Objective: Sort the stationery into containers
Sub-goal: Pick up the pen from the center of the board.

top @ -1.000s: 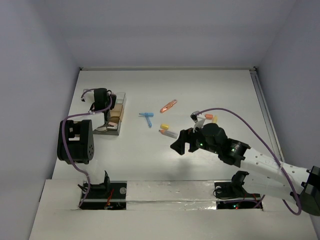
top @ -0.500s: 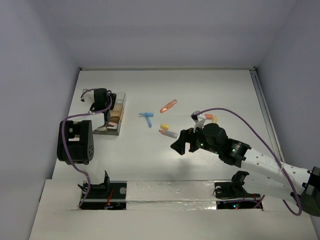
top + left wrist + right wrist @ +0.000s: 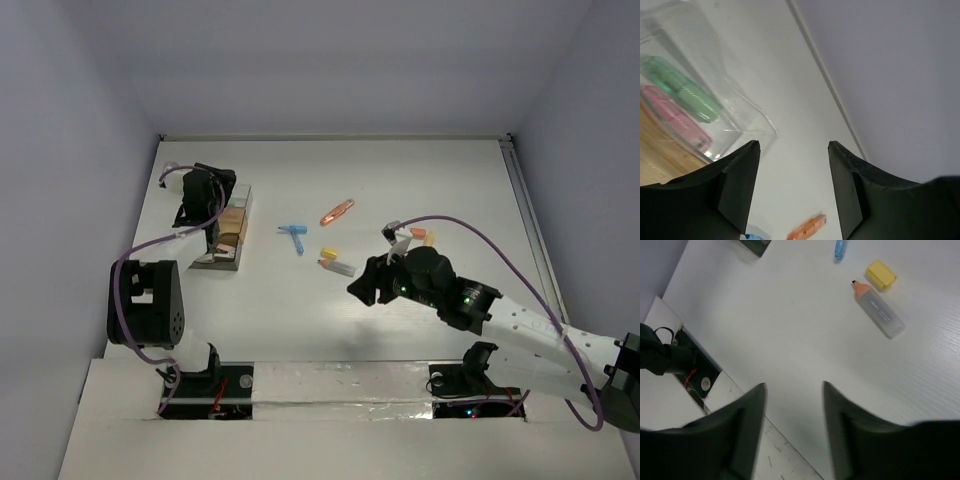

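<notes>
The left end effector (image 3: pixel 793 147) is lifting off the box (image 3: pixel 232 242), spread and empty, since the green piece (image 3: pixel 690 92) and the pink piece (image 3: pixel 675 117) are already lying inside.

No legible text — highlighter (image 3: pixel 879 310) print too tiny

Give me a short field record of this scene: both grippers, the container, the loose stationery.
Left gripper: open, empty, by the container's far end
Right gripper: open, empty, above bare table, near the loose pieces
Container: left side of the table; its clear compartment holds a green piece and a pink piece
Loose stationery: clear highlighter with orange tip, yellow cap beside it, blue piece, orange clip
Unclear: a few small pieces behind the right arm, partly hidden
</notes>
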### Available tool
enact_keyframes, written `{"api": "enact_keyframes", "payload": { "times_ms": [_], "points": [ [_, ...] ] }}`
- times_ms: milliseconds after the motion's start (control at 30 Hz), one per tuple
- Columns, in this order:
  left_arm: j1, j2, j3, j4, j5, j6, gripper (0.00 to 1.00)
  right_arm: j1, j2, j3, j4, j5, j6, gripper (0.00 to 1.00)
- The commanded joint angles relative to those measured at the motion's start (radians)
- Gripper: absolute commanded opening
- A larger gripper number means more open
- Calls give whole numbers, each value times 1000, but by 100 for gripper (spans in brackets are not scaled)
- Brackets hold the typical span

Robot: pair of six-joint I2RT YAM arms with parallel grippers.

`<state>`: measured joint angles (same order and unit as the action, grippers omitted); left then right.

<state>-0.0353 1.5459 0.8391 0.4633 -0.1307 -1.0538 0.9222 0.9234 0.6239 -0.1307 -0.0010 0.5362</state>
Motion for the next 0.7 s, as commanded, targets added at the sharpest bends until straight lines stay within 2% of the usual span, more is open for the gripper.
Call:
{"api": "enact_keyframes", "payload": {
  "times_ms": [0,100,233,467,667],
  "points": [
    [-70,-115,-6,116,69,128,53,-6,5,48,17,58,-27,47],
    [-153,-199,-63,178,115,198,51,-35,28,77,-13,98,-56,26],
    [-288,-311,-142,153,99,316,49,-120,48,77,-12,59,-68,14],
    [-449,-507,-317,146,89,425,47,-217,155,105,25,-57,-74,12],
    [-494,-661,-396,72,78,488,45,-262,317,178,58,-99,-53,13]
  ]
}}
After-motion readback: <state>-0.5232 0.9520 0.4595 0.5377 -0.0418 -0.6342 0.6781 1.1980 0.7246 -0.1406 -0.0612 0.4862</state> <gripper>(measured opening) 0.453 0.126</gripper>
